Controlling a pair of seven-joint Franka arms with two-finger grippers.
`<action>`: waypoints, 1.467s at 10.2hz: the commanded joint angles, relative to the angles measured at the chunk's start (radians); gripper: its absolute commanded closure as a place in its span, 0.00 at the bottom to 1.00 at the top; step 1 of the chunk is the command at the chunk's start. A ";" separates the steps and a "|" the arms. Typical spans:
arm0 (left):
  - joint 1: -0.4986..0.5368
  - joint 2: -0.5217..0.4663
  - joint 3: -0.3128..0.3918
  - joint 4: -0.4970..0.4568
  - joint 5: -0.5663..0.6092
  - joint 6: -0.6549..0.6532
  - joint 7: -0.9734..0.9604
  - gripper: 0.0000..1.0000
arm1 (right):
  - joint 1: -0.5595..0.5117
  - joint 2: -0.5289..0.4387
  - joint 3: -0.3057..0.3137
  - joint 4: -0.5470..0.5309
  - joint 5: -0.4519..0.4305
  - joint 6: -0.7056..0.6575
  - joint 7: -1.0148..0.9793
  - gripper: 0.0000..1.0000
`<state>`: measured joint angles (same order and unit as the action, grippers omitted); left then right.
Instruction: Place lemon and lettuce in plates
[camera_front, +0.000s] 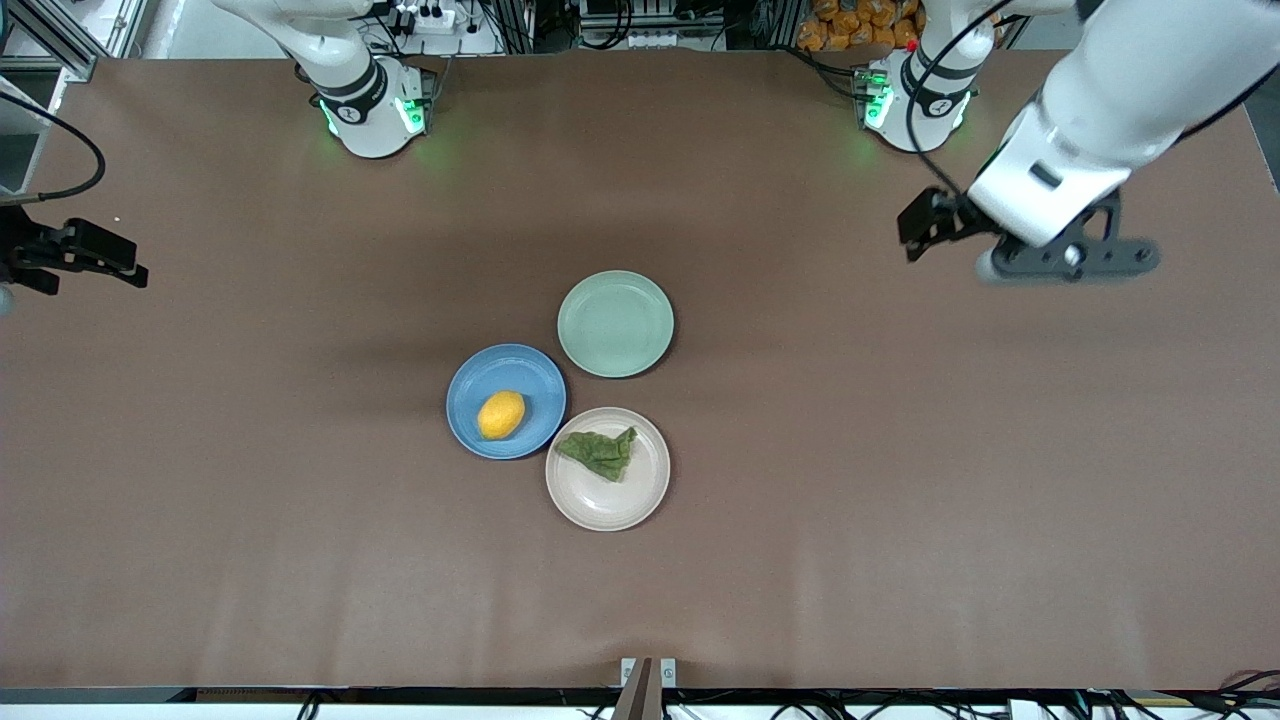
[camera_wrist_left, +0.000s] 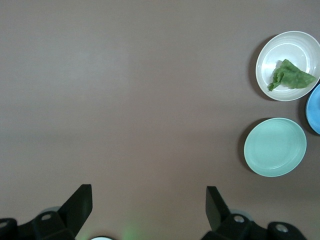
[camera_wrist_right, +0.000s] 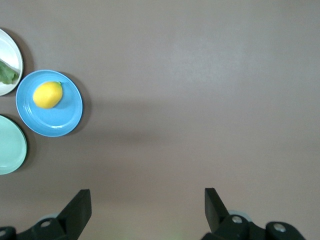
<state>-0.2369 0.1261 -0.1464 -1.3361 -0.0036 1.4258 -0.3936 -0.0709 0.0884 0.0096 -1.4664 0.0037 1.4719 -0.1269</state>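
The lemon (camera_front: 501, 414) lies in the blue plate (camera_front: 480, 375) at mid table. The lettuce (camera_front: 600, 452) lies in the beige plate (camera_front: 610, 505), which touches the blue plate and is nearer the front camera. My left gripper (camera_front: 918, 230) is open and empty, up over bare table at the left arm's end. Its wrist view (camera_wrist_left: 148, 200) shows the lettuce (camera_wrist_left: 291, 76) in the beige plate (camera_wrist_left: 280, 50). My right gripper (camera_front: 120, 262) is open and empty at the right arm's end. Its wrist view (camera_wrist_right: 147, 202) shows the lemon (camera_wrist_right: 47, 94) in the blue plate (camera_wrist_right: 55, 120).
An empty pale green plate (camera_front: 615, 324) sits beside the other two, farther from the front camera; it also shows in the left wrist view (camera_wrist_left: 275, 147). The brown table (camera_front: 900, 500) stretches wide around the plates. Both arm bases stand at the table's robot edge.
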 joint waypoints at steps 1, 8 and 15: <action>0.074 -0.120 -0.013 -0.127 0.013 0.004 0.015 0.00 | -0.004 -0.018 0.007 -0.020 -0.031 -0.005 0.018 0.00; 0.180 -0.123 -0.056 -0.150 0.037 0.015 0.085 0.00 | -0.001 -0.016 0.009 -0.023 -0.025 -0.009 0.020 0.00; 0.289 -0.128 -0.062 -0.143 0.043 0.041 0.127 0.00 | 0.014 -0.010 0.012 -0.015 -0.014 0.016 0.021 0.00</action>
<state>0.0258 0.0097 -0.1947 -1.4770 0.0177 1.4599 -0.2883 -0.0660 0.0885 0.0176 -1.4756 -0.0065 1.4793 -0.1259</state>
